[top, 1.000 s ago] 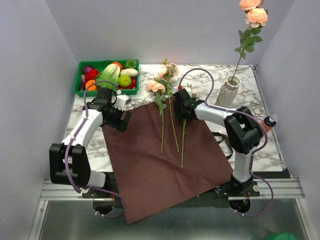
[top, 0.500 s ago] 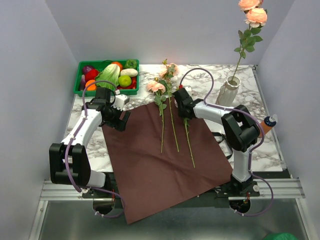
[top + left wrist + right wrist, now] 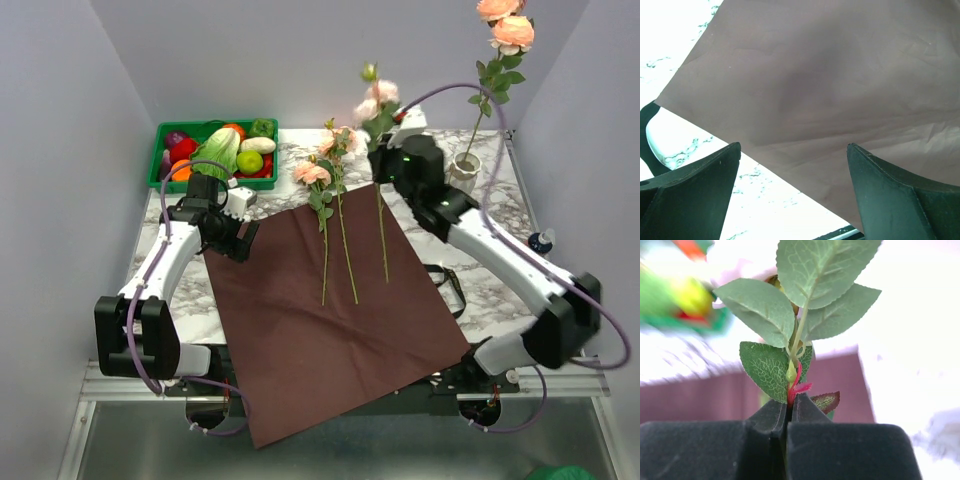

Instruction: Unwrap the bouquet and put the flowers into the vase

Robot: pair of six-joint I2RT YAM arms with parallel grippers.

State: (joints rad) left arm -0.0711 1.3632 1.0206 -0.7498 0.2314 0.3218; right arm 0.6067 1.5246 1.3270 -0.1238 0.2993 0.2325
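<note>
1. Right now my right pincer (image 3: 789,412) is clenched on the stem of a rose (image 3: 760,310), just below its lowest leaves. The wrist view shows the pads nipped together on it, and everything behind is a blur.
2. From above, that rose hangs nearly upright, blooms up, with its stem end over the far part of the maroon paper (image 3: 320,330). I cannot tell whether the tip touches the sheet.
3. The pincer's body hides only the lower part of the vase (image 3: 462,174), just behind it at the table's far right. One tall flower (image 3: 513,32) stands in it, its top bloom cut off by the frame.
4. My left pincer (image 3: 792,150) is released, jaws wide, holding nothing, above the paper's left edge.
5. Two more roses (image 3: 312,174) lie side by side on the paper, blooms past its far edge.
6. The paper's near corner overhangs the table (image 3: 457,326). Bare marble shows to the right of the sheet, and the green tray (image 3: 165,150) sits well apart at the far left.
</note>
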